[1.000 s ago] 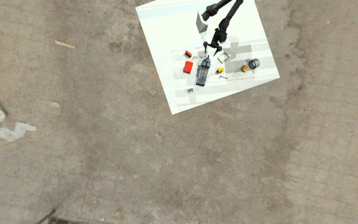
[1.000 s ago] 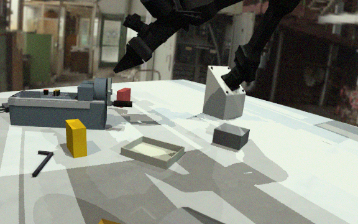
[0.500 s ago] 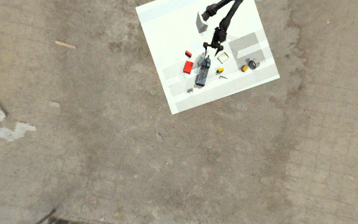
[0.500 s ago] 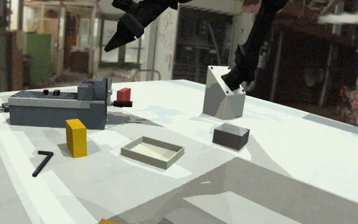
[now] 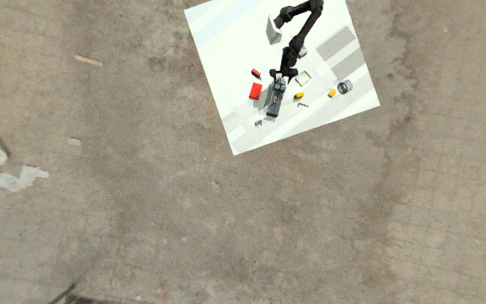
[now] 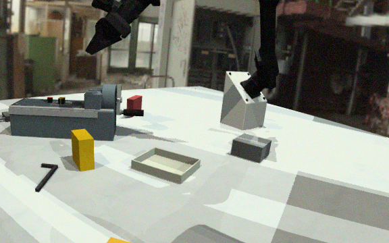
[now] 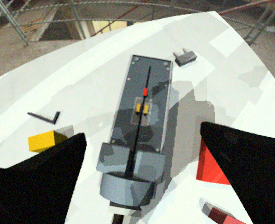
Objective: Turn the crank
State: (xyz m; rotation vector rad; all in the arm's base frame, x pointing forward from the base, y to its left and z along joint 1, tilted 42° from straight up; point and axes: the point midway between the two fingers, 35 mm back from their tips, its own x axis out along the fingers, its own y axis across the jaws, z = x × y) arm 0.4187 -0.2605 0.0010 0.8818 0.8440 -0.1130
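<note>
Stained concrete floor [image 5: 142, 211] lay around the white table [image 6: 316, 152]; dim workshop hall behind, bright windows [image 6: 147, 40] far left.

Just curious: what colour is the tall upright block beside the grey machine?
Yellow, clearest in the exterior view.

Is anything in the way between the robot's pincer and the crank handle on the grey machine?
Nothing visible is. The open, empty pincer hangs high above the machine, and only air lies between it and the black handle at the machine's end.
</note>
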